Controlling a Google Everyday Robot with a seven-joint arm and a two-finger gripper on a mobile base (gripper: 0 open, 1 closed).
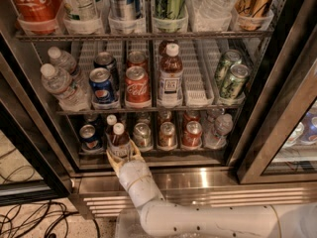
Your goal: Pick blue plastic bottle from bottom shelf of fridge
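The blue plastic bottle (119, 142), small with a white cap and brown drink, stands at the front of the bottom shelf (198, 151) of the fridge (163, 177), in the second lane from the left. My gripper (122, 155) reaches up from below. Its yellowish fingers (112, 160) sit on both sides of the bottle's lower body and are shut on it. A second white-capped bottle (112, 119) stands right behind it, mostly hidden.
On the bottom shelf a blue can (89, 136) stands left of the bottle, and silver and red cans (167, 134) and a water bottle (218, 130) to the right. A taller brown bottle (170, 76) is on the rack above. The open door frame (277, 128) is at left. Cables (29, 219) lie on the floor.
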